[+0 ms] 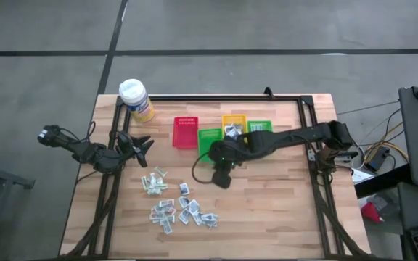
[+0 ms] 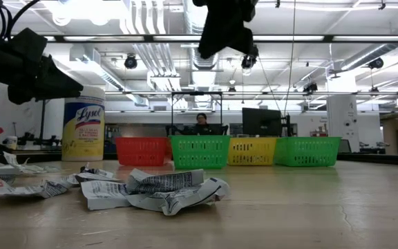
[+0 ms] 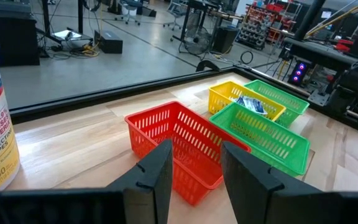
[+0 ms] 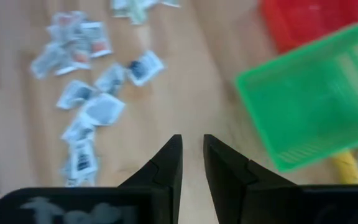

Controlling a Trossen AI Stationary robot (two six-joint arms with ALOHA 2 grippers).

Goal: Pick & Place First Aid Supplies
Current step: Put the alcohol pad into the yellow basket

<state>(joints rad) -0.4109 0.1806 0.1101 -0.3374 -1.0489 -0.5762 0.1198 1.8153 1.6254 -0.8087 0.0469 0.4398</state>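
Note:
The first aid supplies (image 1: 174,203) are several small white packets lying flat and scattered on the wooden table's near-left part; they also show in the low view (image 2: 150,190) and the right wrist view (image 4: 86,93). My right gripper (image 1: 222,177) hangs above the table between the packets and the near green bin (image 1: 209,141). Its fingers (image 4: 191,155) point slanting down, a narrow gap apart, with nothing between them. My left gripper (image 1: 140,143) waits at the table's left, open and empty (image 3: 196,155), facing the bins. Several packets lie in the yellow bin (image 1: 233,125).
Red bin (image 1: 186,133), near green bin, yellow bin and a second green bin (image 1: 260,127) stand in a row at mid-table. A yellow wipes canister with a white cap (image 1: 136,99) stands at the far left corner. A black frame (image 1: 310,109) edges the table.

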